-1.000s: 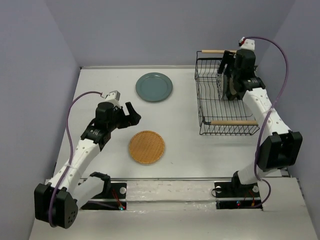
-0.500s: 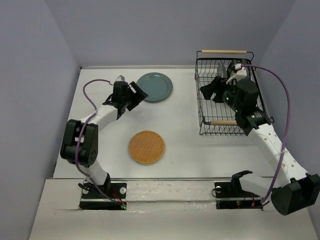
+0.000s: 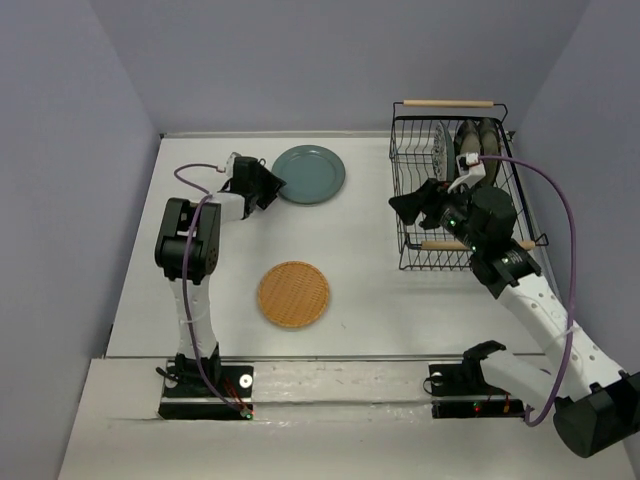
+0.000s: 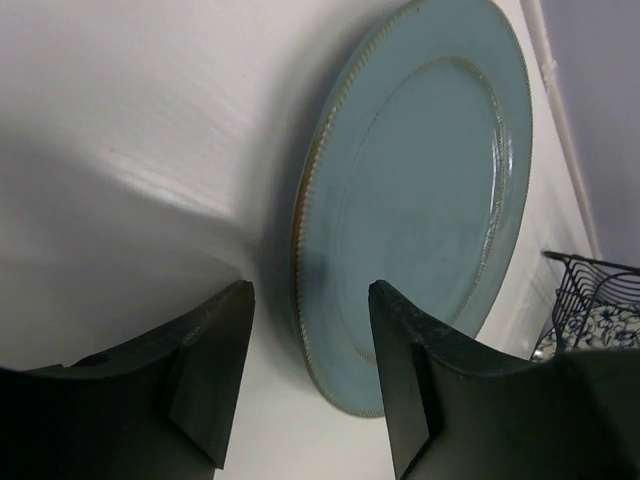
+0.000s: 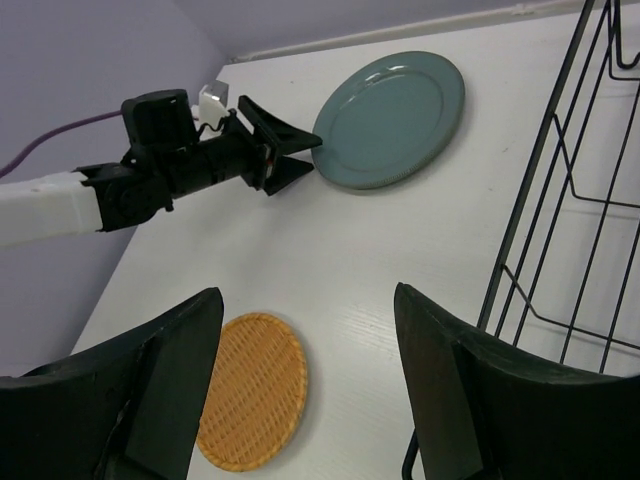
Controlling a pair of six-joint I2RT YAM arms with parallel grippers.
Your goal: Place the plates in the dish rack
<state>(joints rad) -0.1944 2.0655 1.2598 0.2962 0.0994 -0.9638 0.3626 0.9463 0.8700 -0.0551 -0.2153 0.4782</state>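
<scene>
From my seat, the left gripper (image 3: 268, 185) is reached out to the far side of the table (image 3: 360, 270), low down and right at the left edge of the teal plate (image 3: 310, 174). In the left wrist view its fingers (image 4: 215, 370) stand apart, and the rim of the teal plate (image 4: 420, 190) runs up through the gap between them. One finger is on the bare-table side and the other is over the plate. I cannot tell whether either finger touches the rim. The plate lies flat on the table, far of centre and well to the left of the dish rack (image 3: 396, 190).

The woven plate (image 3: 293, 294) lies flat nearer to me, about mid-table and well apart from both grippers. From the right wrist I see it low and to the left (image 5: 250, 390), with the teal plate (image 5: 390, 118) beyond it.

The right gripper (image 3: 410, 203) hangs just outside the rack's left wall, its jaws wide apart with nothing between them. In its own view the rack's wires (image 5: 540, 200) run down the right side.

The rack sits at the far right of the table. Three plates stand on edge in its far end: the floral plate (image 3: 441, 150) on the left and the two striped plates (image 3: 478, 140) just to its right. A corner of the rack and the floral plate (image 4: 600, 325) also shows at the lower right of the left wrist view.
</scene>
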